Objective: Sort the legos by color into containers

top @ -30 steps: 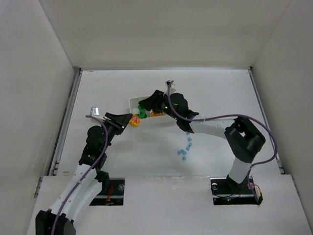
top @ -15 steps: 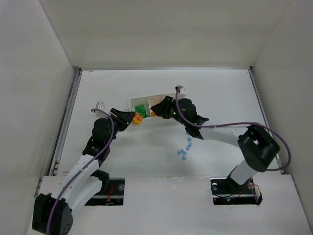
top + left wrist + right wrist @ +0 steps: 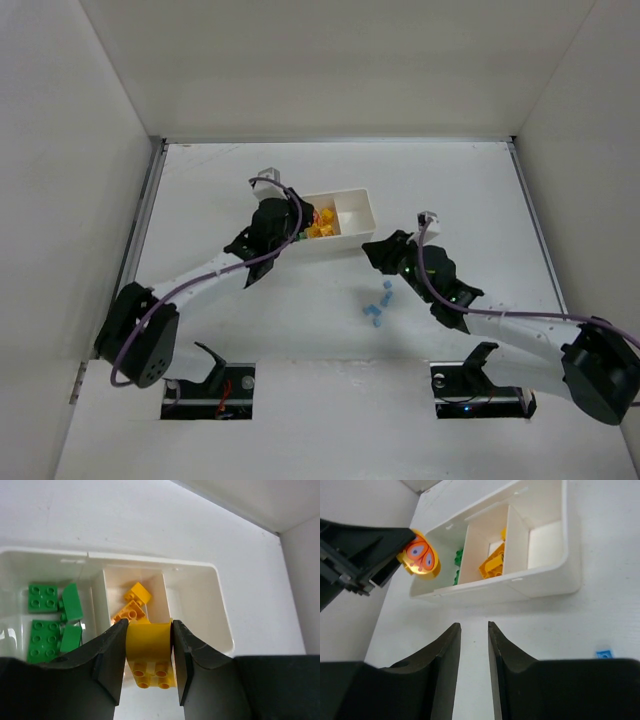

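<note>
My left gripper [image 3: 148,626] is shut on a yellow brick [image 3: 148,647], hanging over the near wall of the white tray [image 3: 220,610] by its middle compartment. From the right wrist view that brick [image 3: 420,557] shows an orange butterfly print. Green bricks [image 3: 42,600] lie in the left compartment and yellow-orange bricks [image 3: 132,605] in the middle one. Seen from the top, the left gripper [image 3: 290,232] covers the tray's left end. My right gripper [image 3: 372,250] hovers near and right of the tray [image 3: 352,205], its jaws [image 3: 474,626] a narrow gap apart with nothing between.
Several pale blue bricks [image 3: 378,305] lie loose on the table between the arms, just near-left of the right gripper; one blue brick [image 3: 604,654] shows at the right wrist view's right edge. White walls enclose the table on three sides.
The left arm swung right, carrying the yellow brick over the tray. The right arm drew back from the tray toward the near right, and its jaws narrowed.
</note>
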Motion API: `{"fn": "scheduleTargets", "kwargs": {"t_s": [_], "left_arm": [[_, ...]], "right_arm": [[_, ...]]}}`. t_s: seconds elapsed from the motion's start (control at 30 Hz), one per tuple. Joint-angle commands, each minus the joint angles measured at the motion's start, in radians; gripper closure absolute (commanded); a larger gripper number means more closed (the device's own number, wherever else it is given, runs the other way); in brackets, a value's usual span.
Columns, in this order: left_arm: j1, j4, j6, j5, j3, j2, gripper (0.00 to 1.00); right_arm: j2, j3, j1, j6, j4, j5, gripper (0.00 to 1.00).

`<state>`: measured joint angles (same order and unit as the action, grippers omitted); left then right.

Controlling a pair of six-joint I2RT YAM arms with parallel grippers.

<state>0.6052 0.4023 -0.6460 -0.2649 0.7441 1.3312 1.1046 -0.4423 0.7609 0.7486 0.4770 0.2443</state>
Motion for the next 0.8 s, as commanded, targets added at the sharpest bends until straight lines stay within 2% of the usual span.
{"fn": "scheduleTargets", "kwargs": {"t_s": [0.0, 0.23, 0.37, 0.53, 0.63, 0.67, 0.7, 0.77], "left_arm": [[-0.003, 0.066, 0.098, -0.066, 0.098, 0.078, 0.87], [0.004, 0.052, 0.140, -0.069, 0.219, 0.233, 0.83], [0.009, 0.047, 0.144, -0.069, 0.247, 0.270, 0.70], [0.023, 0.050, 0.138, -0.069, 0.247, 0.247, 0.52], [0.038, 0.047, 0.138, -0.069, 0.235, 0.205, 0.38], [0.046, 0.047, 0.135, -0.071, 0.226, 0.179, 0.28], [0.054, 0.047, 0.132, -0.073, 0.216, 0.156, 0.00], [0.070, 0.040, 0.126, -0.088, 0.201, 0.105, 0.00]], "right_arm": [[-0.070, 0.045, 0.022, -0.028, -0.020, 0.082, 0.65], [-0.150, 0.088, 0.036, -0.031, -0.152, 0.182, 0.61], [-0.169, 0.091, 0.045, -0.029, -0.221, 0.254, 0.60], [-0.170, 0.094, 0.053, -0.031, -0.218, 0.268, 0.59], [-0.166, 0.094, 0.053, -0.031, -0.209, 0.270, 0.57], [-0.164, 0.094, 0.053, -0.031, -0.209, 0.271, 0.57], [-0.163, 0.094, 0.053, -0.031, -0.210, 0.271, 0.56], [-0.163, 0.091, 0.053, -0.026, -0.216, 0.273, 0.55]]}}
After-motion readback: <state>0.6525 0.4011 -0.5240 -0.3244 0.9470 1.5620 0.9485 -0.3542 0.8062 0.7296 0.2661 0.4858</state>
